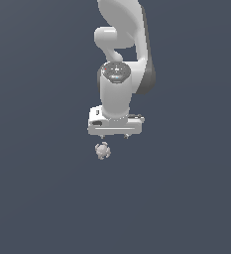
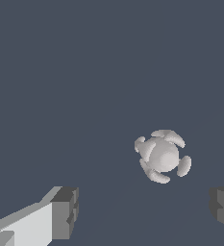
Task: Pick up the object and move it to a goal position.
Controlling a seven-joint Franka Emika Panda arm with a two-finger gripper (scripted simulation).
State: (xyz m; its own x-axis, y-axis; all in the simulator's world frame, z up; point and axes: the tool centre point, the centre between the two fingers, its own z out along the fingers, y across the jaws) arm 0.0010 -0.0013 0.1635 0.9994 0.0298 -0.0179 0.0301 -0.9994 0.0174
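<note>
The object (image 1: 102, 150) is a tiny pale grey-beige roundish lump with small knobs, lying on the dark grey-blue floor just below the gripper in the exterior view. It also shows in the wrist view (image 2: 162, 155), apart from both fingers. My white gripper (image 1: 114, 136) hangs above it, pointing down, with only the two short fingertips showing under the hand. In the wrist view the gripper (image 2: 144, 214) is open and empty, its two fingertips (image 2: 65, 213) wide apart, and the object lies beyond the gap, nearer one finger.
The white arm (image 1: 123, 44) rises behind the gripper toward the top of the exterior view. The floor (image 1: 37, 198) is a plain dark grey-blue surface with no other objects in sight.
</note>
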